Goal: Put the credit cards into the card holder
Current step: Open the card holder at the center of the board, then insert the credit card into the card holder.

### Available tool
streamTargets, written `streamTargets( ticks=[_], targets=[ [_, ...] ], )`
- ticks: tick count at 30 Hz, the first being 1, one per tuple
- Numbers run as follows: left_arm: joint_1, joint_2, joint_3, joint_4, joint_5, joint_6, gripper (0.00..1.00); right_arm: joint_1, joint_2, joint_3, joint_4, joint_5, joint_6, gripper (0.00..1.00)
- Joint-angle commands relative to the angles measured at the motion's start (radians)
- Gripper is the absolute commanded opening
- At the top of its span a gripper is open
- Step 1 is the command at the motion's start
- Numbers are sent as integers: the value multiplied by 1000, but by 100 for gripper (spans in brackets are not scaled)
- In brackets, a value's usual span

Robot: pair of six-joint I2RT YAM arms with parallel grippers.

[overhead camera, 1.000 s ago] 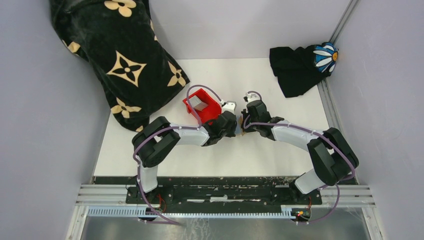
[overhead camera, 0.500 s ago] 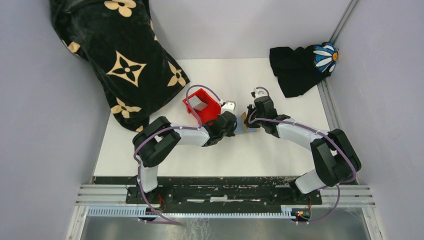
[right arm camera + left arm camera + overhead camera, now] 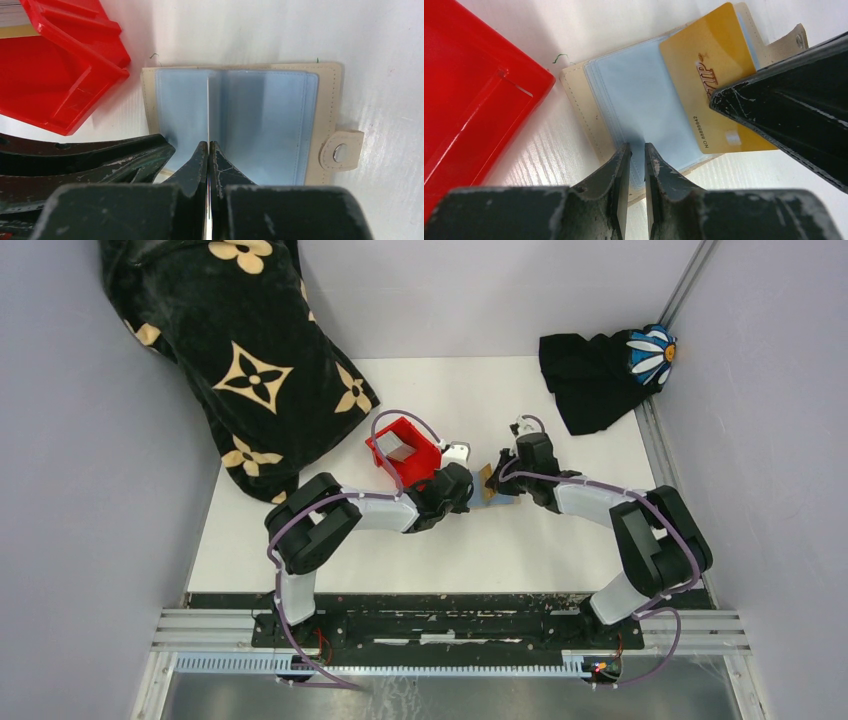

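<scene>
I see the right gripper (image 3: pixel 208 150) clamped on a gold card (image 3: pixel 704 90), edge-on, long axis 6 to 12 over the card holder (image 3: pixel 327 95) fold. It lies open flat, long axis 9 to 3, snap tab (image 3: pixel 341 151) at 3. The left gripper (image 3: pixel 634 157) has jaws barely apart at the sleeve edge; can't tell if pinching. At 10 sits the red bin (image 3: pixel 420 462), grey cards (image 3: pixel 398 447) inside.

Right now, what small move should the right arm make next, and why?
Probably ease the right gripper down to slide the gold card into a sleeve: it hangs edge-on over the open card holder, whose sleeve the left gripper seems to pinch.
</scene>
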Motion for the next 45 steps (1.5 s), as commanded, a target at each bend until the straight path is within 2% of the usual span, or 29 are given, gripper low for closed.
streamTargets(
  ticks=[1, 45],
  targets=[
    [10, 4, -29, -34, -45, -4, 24, -10, 11, -17, 89, -26, 33, 1],
    [10, 3, -80, -18, -54, -17, 24, -41, -20, -87, 124, -14, 52, 1]
  ],
)
